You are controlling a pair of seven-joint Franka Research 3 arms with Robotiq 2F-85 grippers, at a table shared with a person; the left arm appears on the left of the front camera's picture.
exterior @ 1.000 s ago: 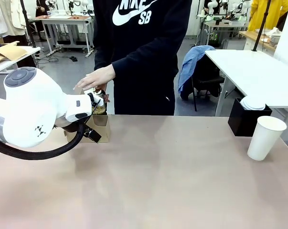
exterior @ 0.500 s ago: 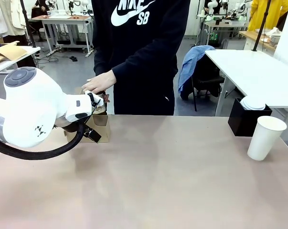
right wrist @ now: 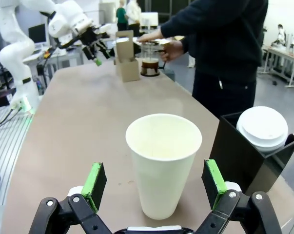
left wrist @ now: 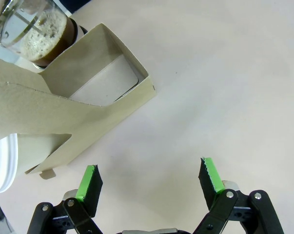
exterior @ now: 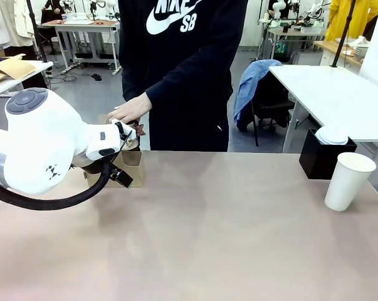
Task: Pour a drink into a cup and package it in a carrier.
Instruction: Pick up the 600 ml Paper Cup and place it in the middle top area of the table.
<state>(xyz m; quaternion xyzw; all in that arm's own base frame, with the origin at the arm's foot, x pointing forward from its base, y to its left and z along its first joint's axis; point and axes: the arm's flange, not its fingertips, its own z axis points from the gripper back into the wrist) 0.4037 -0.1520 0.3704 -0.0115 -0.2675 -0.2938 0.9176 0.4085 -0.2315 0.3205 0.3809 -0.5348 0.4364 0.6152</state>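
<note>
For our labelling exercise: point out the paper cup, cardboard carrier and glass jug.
paper cup (right wrist: 164, 180), right wrist view, front wall.
cardboard carrier (left wrist: 95, 119), left wrist view, side panel.
glass jug (left wrist: 42, 34), left wrist view, coffee-filled body.

The table's (exterior: 226, 226) wide middle lies bare between the carrier (exterior: 135, 169) at far left, crowded by the left arm (exterior: 38, 147) and a person's hand (exterior: 131, 110), and the cup (exterior: 348, 182) beside the black box (exterior: 317, 160) at right

Black left end effector (left wrist: 149, 178) low in frame, green pads (left wrist: 212, 174) spread wide over the bare beige surface (left wrist: 225, 73); brown cardboard carrier (left wrist: 105, 109) upper left, one open slot empty; glass jug (left wrist: 12, 24) of dark foamy drink (left wrist: 49, 36) just beyond it; white rim (left wrist: 0, 163) at left edge
</note>
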